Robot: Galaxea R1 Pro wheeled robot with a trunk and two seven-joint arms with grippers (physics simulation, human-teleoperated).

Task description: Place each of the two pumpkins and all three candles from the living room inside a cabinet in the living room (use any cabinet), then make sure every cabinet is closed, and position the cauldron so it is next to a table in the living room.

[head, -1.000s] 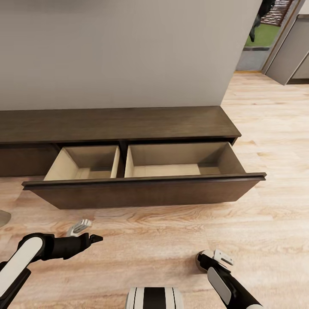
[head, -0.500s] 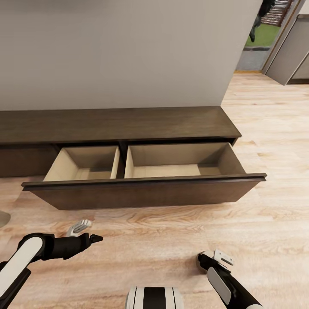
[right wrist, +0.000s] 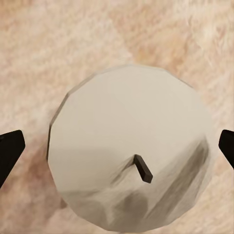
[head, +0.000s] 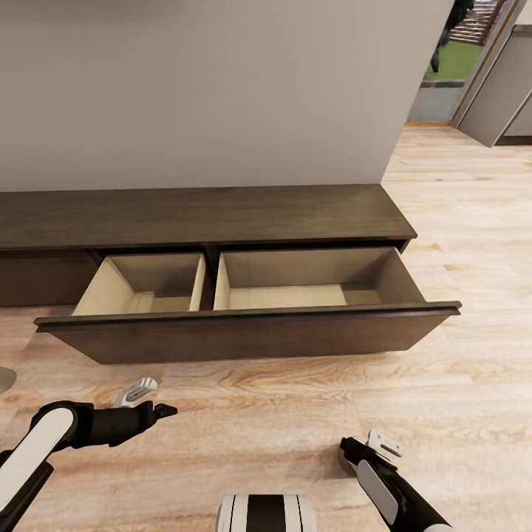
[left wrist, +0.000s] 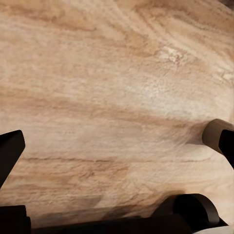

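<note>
A pale grey-white candle (right wrist: 126, 146) with a small dark wick stands upright on the wood floor, seen from above in the right wrist view. My right gripper (right wrist: 117, 148) hangs open over it, one dark fingertip on each side with a gap to the candle's wall. In the head view the right gripper (head: 363, 447) is low at the front right, and a sliver of the candle (head: 343, 459) shows under it. My left gripper (head: 151, 399) hovers open and empty above the floor at the front left. The dark-brown cabinet (head: 199, 214) stands ahead with its wide drawer (head: 244, 332) pulled out, both beige compartments empty.
A grey wall rises behind the cabinet. At the far right a doorway (head: 451, 59) opens beside a tall grey unit (head: 502, 81). A pale rounded object (head: 4, 378) pokes in at the left edge. Bare plank floor lies between me and the drawer front.
The right gripper has kept its place in the head view, while the candle has shifted slightly beneath it. The whole view shifted a little, so the camera moved. The left arm has kept its place.
</note>
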